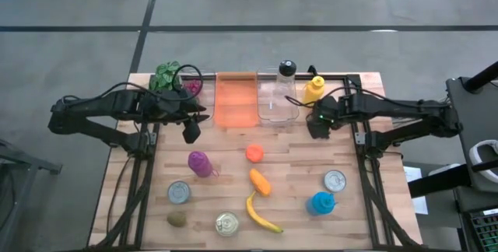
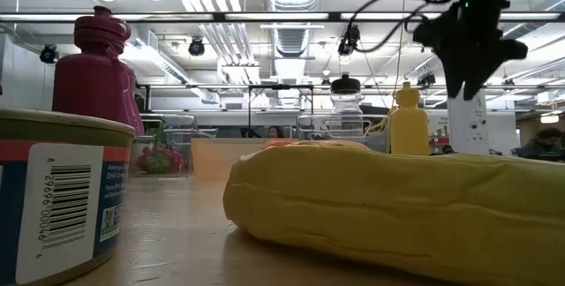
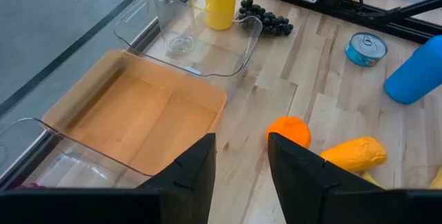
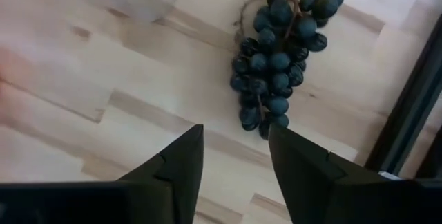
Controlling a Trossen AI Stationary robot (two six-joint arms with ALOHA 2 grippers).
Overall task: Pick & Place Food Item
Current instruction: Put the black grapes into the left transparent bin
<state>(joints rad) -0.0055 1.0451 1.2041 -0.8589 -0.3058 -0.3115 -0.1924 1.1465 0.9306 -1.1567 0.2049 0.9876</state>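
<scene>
Grapes [image 4: 280, 58] on the bench [image 4: 103, 106], just ahead of my right end effector [image 4: 235, 162].
Its fingers stand apart and hold nothing; closing on the loose bunch may tear grapes off or snag the frame rail beside it.

The high view looks straight down on the whole desk [image 1: 233, 178]. The low view sits at desk level, close behind a banana [image 2: 397, 202] and can [image 2: 53, 198], facing the room. The left wrist view looks down across orange bin [image 3: 138, 117] and grapes [image 3: 266, 18]; the right wrist view sits close above the same grapes [image 4: 280, 61].
</scene>
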